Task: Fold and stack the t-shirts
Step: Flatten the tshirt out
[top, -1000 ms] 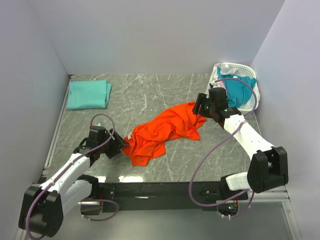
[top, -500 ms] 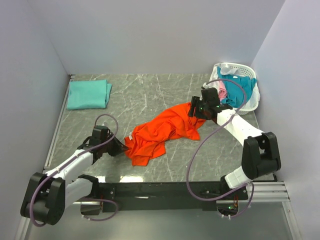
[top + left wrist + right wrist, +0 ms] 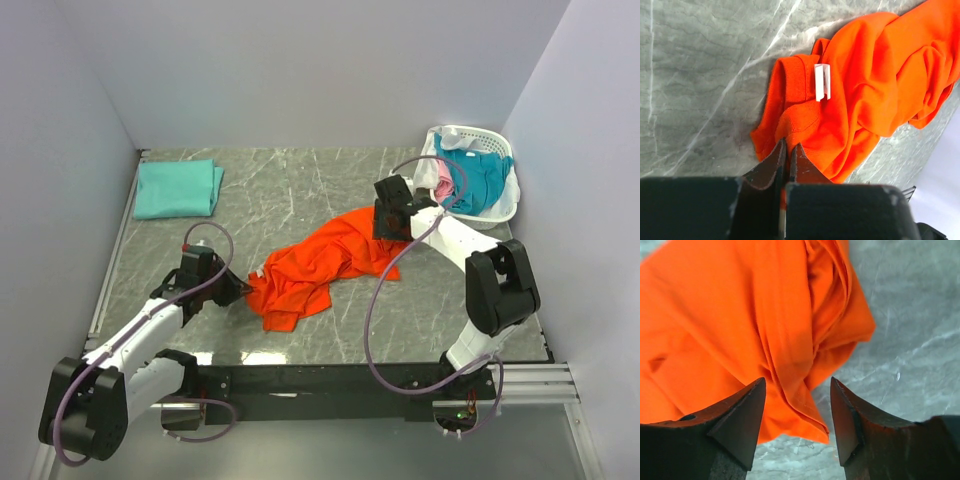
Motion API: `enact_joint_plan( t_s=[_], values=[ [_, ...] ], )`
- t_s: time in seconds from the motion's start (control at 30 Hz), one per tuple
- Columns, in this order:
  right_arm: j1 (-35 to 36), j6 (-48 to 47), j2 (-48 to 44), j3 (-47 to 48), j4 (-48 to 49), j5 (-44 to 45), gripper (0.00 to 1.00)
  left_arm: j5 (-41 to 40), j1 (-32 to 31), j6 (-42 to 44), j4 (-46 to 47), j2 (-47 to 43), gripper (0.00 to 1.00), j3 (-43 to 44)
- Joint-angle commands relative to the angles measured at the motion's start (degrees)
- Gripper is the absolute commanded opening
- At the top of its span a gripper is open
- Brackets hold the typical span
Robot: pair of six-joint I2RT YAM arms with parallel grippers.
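A crumpled bright orange t-shirt (image 3: 320,262) lies mid-table. My left gripper (image 3: 240,290) sits at its near-left end, shut on the cloth edge (image 3: 790,127) close to the collar and its white label (image 3: 822,82). At the shirt's far-right end my right gripper (image 3: 388,225) is open. Its fingers (image 3: 745,410) straddle a folded corner of the orange t-shirt (image 3: 805,405) without pinching it. A mint-green t-shirt (image 3: 178,188) lies folded at the back left. Teal-blue (image 3: 480,180) and pink (image 3: 443,180) t-shirts fill the basket.
The white slotted basket (image 3: 455,132) stands at the back right corner against the wall. Grey marble tabletop (image 3: 300,190) shows between the folded mint shirt and the orange one. Walls close in the left, back and right sides.
My left gripper has shut on the orange shirt's near-left edge. The right arm has come down at the shirt's far-right corner, its jaws narrowing slightly.
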Motion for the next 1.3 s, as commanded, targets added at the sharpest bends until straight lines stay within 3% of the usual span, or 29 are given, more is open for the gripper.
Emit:
enact_joint_plan(
  t_s=[0.0, 0.17, 0.3, 0.37, 0.4, 0.5, 0.53, 0.6, 0.87, 1.0, 1.27],
  values=[
    [-0.2, 1.9, -2.2, -2.1, -1.9, 1.4, 0.61, -1.7, -0.2, 1.2, -0.4, -0.9, 0.01, 2.4],
    [0.0, 0.8, -4.2, -8.3, 1.6, -5.5, 0.58, -2.2, -0.2, 1.9, -0.8, -0.1, 0.01, 3.4],
    [-0.2, 1.2, -2.6, -8.9, 2.8, -4.3, 0.56, -2.1, -0.2, 1.8, -0.5, 0.3, 0.01, 3.6],
    [-0.1, 1.9, -2.4, -8.7, 3.8, -4.5, 0.49, -2.2, -0.2, 1.6, -0.7, 0.2, 0.01, 3.7],
    [-0.2, 2.1, -2.6, -8.6, 4.5, -4.6, 0.37, -2.6, -0.2, 1.6, -1.0, 0.0, 0.01, 3.9],
    [-0.2, 2.5, -3.5, -8.6, 4.7, -4.4, 0.22, -3.6, -0.3, 1.4, -1.7, -0.4, 0.01, 4.4],
    [-0.2, 2.6, -3.8, -8.6, 4.7, -4.1, 0.07, -4.0, -0.2, 1.3, -1.8, -0.8, 0.01, 4.6],
    [-0.2, 2.3, -5.5, -8.5, 4.5, -2.9, 0.0, -5.4, -0.2, 1.3, -2.1, -1.2, 0.01, 5.3],
    [-1.3, 2.0, -16.8, -8.0, 3.8, -0.9, 0.0, -11.4, -0.2, 2.2, -4.8, -2.9, 0.01, 14.4],
    [-4.5, 2.0, -24.8, -5.4, 3.1, -6.2, 0.0, -12.4, -0.2, 2.7, -2.9, -4.4, 0.01, 21.6],
    [-10.9, 0.3, -39.9, 1.1, 0.7, -12.9, 0.0, -23.3, -0.1, 5.1, -8.4, -8.8, 0.01, 37.1]
  ],
)
